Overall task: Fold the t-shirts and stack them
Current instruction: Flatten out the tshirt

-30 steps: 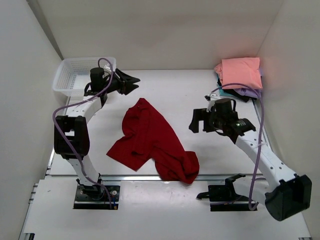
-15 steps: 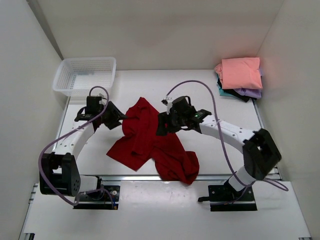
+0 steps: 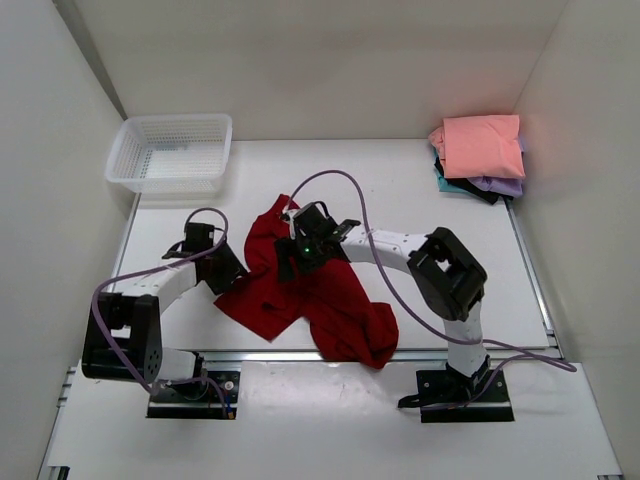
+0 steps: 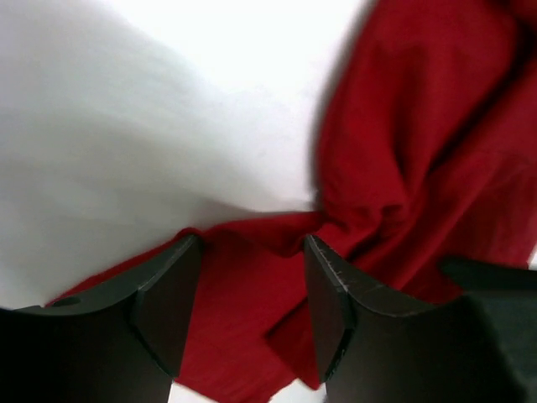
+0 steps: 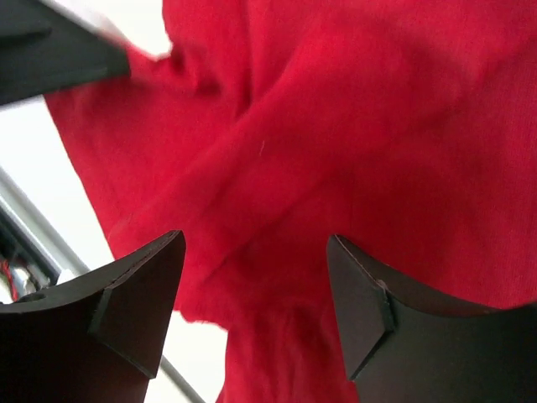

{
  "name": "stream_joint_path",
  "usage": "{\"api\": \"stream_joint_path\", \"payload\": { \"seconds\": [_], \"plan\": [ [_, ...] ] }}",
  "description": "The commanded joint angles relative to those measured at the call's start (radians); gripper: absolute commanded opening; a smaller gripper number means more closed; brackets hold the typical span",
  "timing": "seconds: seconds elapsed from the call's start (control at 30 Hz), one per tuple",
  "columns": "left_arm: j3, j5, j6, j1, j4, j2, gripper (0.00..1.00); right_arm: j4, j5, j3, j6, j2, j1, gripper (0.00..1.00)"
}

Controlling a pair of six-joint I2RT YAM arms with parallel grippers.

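A dark red t-shirt (image 3: 315, 295) lies crumpled and unfolded in the middle of the table. My left gripper (image 3: 228, 272) is low at the shirt's left edge. In the left wrist view it (image 4: 252, 245) is open, with a fold of the red shirt (image 4: 419, 126) lying between its jaws. My right gripper (image 3: 291, 256) is over the shirt's upper middle. In the right wrist view it (image 5: 256, 245) is open just above the red cloth (image 5: 361, 126). A stack of folded t-shirts (image 3: 480, 146), salmon pink on top with lavender, teal and black edges below, sits at the back right.
A white mesh basket (image 3: 128, 165) stands at the back left corner. The table's front metal rail (image 3: 300, 355) runs under the shirt's lower edge. White walls close in the left, back and right sides.
Both arms have swung in to the red shirt: the left from the basket down to the shirt's left edge, the right from the right side to the shirt's upper middle. The shirt's shape is nearly unchanged.
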Motion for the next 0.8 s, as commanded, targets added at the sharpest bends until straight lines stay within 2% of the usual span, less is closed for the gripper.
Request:
{"api": "stream_joint_path", "payload": {
  "seconds": [0.0,0.07,0.1,0.13,0.17,0.2,0.23,0.27,0.3,0.5,0.63,0.77],
  "plan": [
    [-0.015,0.027,-0.042,-0.023,0.132,0.046,0.63,0.039,0.002,0.113,0.010,0.074,-0.010,0.65],
    [-0.014,0.035,-0.069,-0.028,0.163,0.076,0.61,0.025,0.004,0.151,0.002,0.126,-0.006,0.66],
    [-0.002,0.070,-0.080,-0.032,0.201,0.113,0.42,0.024,-0.006,0.180,0.005,0.157,0.003,0.65],
    [0.006,0.082,-0.073,-0.031,0.209,0.139,0.32,0.024,-0.019,0.190,0.007,0.173,-0.006,0.63],
    [0.006,0.116,-0.068,-0.029,0.220,0.167,0.13,0.024,-0.023,0.193,0.005,0.180,-0.014,0.56],
    [0.017,0.138,-0.065,-0.029,0.221,0.185,0.00,0.016,-0.027,0.197,0.005,0.194,-0.017,0.52],
    [0.023,0.148,-0.057,-0.026,0.224,0.188,0.00,0.014,-0.041,0.196,0.004,0.188,-0.016,0.37],
    [0.028,0.161,-0.050,-0.029,0.218,0.188,0.00,0.001,-0.047,0.205,-0.011,0.176,-0.028,0.12],
    [0.032,0.161,-0.045,-0.035,0.209,0.167,0.00,-0.007,-0.036,0.213,-0.018,0.168,-0.039,0.01],
    [0.103,0.103,-0.073,-0.038,0.111,-0.014,0.00,-0.197,0.167,0.300,-0.145,0.012,-0.123,0.01],
    [0.256,0.047,-0.071,-0.037,-0.009,-0.104,0.00,-0.298,0.304,0.351,-0.232,-0.138,-0.229,0.00],
    [0.363,0.024,-0.085,-0.028,-0.053,-0.148,0.00,-0.301,0.202,0.348,-0.291,-0.252,-0.361,0.00]
  ]
}}
